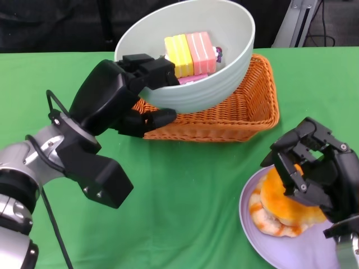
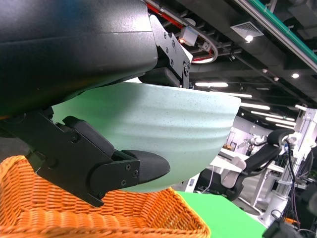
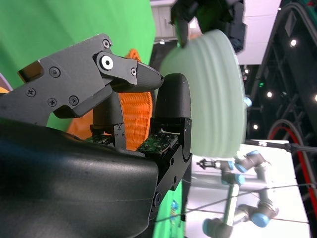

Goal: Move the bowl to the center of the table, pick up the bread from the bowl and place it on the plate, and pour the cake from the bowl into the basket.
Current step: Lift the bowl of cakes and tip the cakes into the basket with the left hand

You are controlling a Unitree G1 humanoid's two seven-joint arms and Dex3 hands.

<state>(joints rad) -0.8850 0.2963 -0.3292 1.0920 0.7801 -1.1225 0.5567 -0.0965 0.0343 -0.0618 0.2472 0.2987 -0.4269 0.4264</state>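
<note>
I have the left hand (image 1: 132, 89) gripping the bowl (image 1: 196, 78) by its rim, fingers inside, thumb under the wall. The bowl is pale green, ribbed outside, tilted and lifted over the orange wicker basket (image 1: 247, 109). Inside it sit yellow and pink striped cake (image 1: 189, 53) blocks, bunched against the lower wall. Right of the basket and nearer me, the lilac plate (image 1: 280, 249) carries the orange-glazed bread (image 1: 283, 210); my right hand (image 1: 311, 168) curls its fingers over the bread, well above it.
</note>
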